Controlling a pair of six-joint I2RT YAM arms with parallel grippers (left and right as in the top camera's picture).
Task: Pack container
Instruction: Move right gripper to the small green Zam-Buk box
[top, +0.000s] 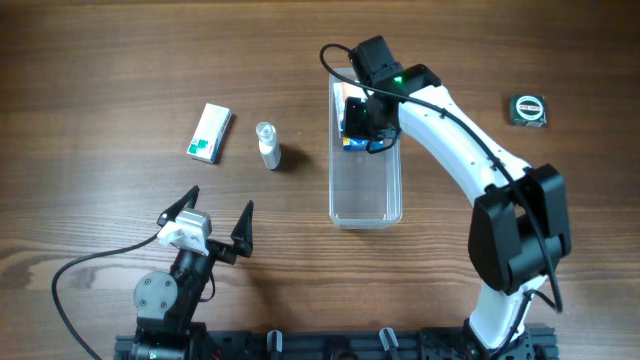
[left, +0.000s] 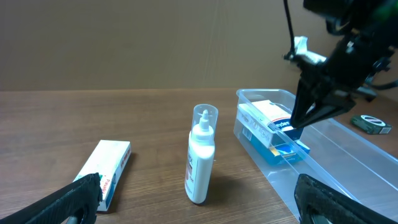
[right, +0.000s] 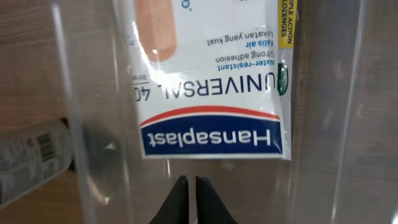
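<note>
The clear container (top: 366, 190) stands right of the table's middle; it also shows in the left wrist view (left: 348, 162) and the right wrist view (right: 93, 124). A Hansaplast plaster box (right: 211, 87) lies flat in its far end (top: 351, 141) (left: 270, 124). My right gripper (right: 188, 186) is above the container just short of the box, its fingers shut with nothing between them; it also shows in the overhead view (top: 368, 122). My left gripper (top: 220, 200) is open and empty near the front left, facing a small white bottle (left: 200, 155).
The white bottle (top: 268, 146) stands left of the container. A white and green box (top: 210, 133) lies further left and shows in the left wrist view (left: 106, 165). A small dark green box lies at the far right.
</note>
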